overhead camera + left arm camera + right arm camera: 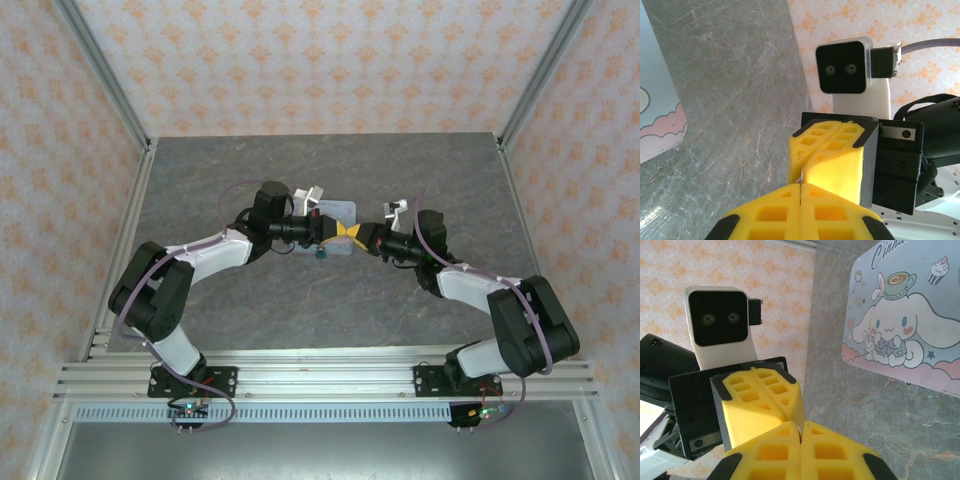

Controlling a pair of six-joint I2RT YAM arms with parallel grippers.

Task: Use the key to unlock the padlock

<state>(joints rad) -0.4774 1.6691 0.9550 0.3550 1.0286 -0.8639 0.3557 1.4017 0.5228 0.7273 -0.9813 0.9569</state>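
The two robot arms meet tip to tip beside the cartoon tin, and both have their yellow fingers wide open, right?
Not quite: they are shut, not wide open. The left wrist view shows the left gripper closed, and the right wrist view shows the right gripper closed too. They do meet tip to tip beside the cartoon tin.

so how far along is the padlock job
Done: the key is picked up and is being passed from the left claw to the right. The padlock sits beside the tin, too small to read. In hand: left claw and right claw, both shut, meet tip to tip. Left: unlocking remains.
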